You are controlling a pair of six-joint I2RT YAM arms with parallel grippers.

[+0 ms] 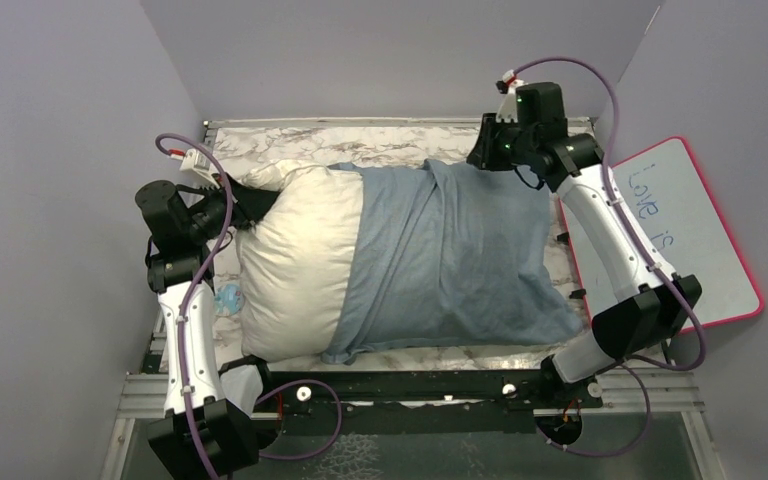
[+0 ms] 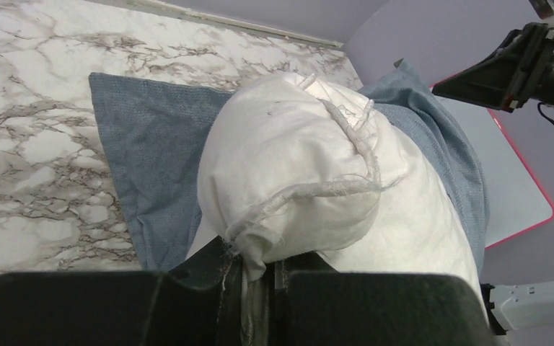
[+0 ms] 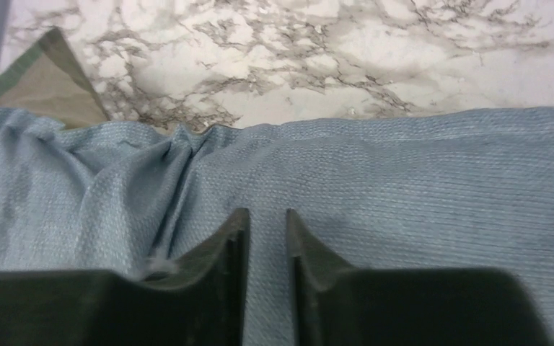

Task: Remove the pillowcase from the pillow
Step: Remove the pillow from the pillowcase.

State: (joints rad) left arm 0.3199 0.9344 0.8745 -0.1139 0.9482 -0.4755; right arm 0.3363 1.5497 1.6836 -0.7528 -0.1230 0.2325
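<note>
A: Room and surface first?

B: Boxed in by plain lilac-grey walls (image 1: pixel 390 50). Floored with a marble-print table (image 1: pixel 380 142), white veined with grey. Flanked on the right by a pink-rimmed whiteboard (image 1: pixel 700 235), scrawled on in blue.

A: And on the table?

B: Filled nearly side to side by the pillow (image 1: pixel 295 265), white and plump, laid lengthwise. Bared over its left part. Sheathed over the rest by the pillowcase (image 1: pixel 450 255), blue-grey face up, flattened out at the near right corner. Showed an olive corner at the far edge, seen from the right wrist.

A: Left gripper (image 2: pixel 260 268)?

B: Clamped tight on the pillow's far-left corner, white cloth pinched in the jaws and a frayed seam bunched just beyond them.

A: Right gripper (image 3: pixel 267 231)?

B: Hung at the pillowcase's far edge, close over the blue-grey cloth. Stood slightly parted, a narrow gap between the fingers (image 3: pixel 225 249), nothing pinched there. Creased folds just left of the fingertips.

A: Anything smaller?

B: A pale-blue scrap (image 1: pixel 228 297), too small to make out, just beside the pillow's left edge.
</note>
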